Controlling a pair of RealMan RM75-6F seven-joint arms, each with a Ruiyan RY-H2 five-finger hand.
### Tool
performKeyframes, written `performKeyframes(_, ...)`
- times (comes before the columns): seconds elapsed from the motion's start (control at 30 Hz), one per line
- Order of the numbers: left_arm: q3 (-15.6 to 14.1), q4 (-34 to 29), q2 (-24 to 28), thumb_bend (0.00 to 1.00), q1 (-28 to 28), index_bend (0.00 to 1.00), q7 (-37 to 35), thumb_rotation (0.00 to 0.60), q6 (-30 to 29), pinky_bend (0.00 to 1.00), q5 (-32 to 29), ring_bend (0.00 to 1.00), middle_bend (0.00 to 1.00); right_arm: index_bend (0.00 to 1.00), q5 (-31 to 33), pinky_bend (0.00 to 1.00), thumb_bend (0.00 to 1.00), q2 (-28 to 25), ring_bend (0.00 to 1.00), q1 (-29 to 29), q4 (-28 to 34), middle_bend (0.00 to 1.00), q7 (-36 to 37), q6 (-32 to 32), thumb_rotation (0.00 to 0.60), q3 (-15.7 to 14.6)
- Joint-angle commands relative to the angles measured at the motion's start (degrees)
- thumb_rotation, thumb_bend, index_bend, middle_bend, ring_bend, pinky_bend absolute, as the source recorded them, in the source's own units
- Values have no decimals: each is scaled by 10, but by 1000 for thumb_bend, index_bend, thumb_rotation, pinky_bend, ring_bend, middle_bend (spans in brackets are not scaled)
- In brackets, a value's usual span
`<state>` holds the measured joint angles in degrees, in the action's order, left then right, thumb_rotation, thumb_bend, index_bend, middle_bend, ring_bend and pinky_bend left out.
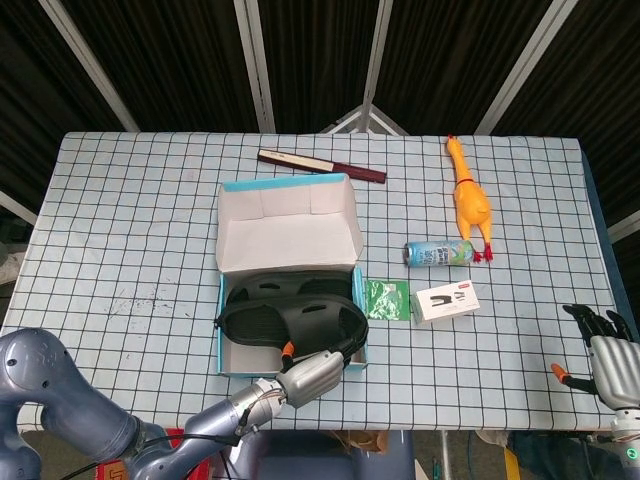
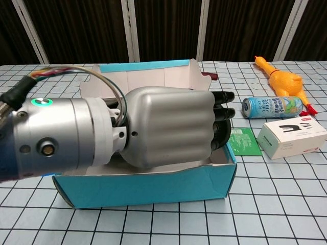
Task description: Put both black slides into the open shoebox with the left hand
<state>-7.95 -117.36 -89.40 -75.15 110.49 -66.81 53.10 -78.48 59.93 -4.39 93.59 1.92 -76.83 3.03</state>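
Note:
The open teal shoebox (image 1: 222,345) sits at the table's middle front, with its white lid (image 1: 288,235) folded back. One black slide (image 1: 290,322) lies across the box's near half. A second black slide (image 1: 290,288) shows behind and partly under it. My left hand (image 1: 312,372) reaches over the box's front wall and grips the near slide's right edge. In the chest view the back of this hand (image 2: 168,125) fills the box (image 2: 143,186) and hides most of the slides. My right hand (image 1: 605,355) hangs at the table's front right corner, fingers apart and holding nothing.
Right of the box lie a green packet (image 1: 385,298), a white carton (image 1: 447,301) and a drink can (image 1: 437,252) on its side. A yellow rubber chicken (image 1: 468,200) lies at the back right. A dark red flat stick (image 1: 320,165) lies behind the lid.

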Motion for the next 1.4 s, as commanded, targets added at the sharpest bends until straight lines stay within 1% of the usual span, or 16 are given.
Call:
performKeyframes(0.03,-3,10,-5,615,-2,605,-3,600,1,16,2,51,546,178,0,78,227,0,201,0,0,157,-1,0,600,0)
performKeyframes(0.53,-10,67,-45,616,-4,604,-38,600,22,17,-1,51,546,178,1,78,227,1,201,0,0,158,-1,0,600,1)
performKeyframes(0.9,-30,86,-62,616,0,606,-48,600,26,17,-13,51,546,178,-2,78,227,0,201,2,-1,157,1,-3,600,0)
performKeyframes(1.13,-40,103,-67,616,6,604,-65,600,28,17,-10,51,546,178,-2,77,227,0,201,2,-1,158,0,-4,600,1)
performKeyframes(1.33,-40,128,-78,616,10,600,-85,600,38,17,-5,51,546,178,-2,78,226,1,201,2,-2,158,1,-5,600,1)
performKeyframes(1.4,-38,137,-83,602,11,586,-93,600,42,17,-4,51,544,178,-2,78,227,1,201,2,-2,158,1,-5,600,1)
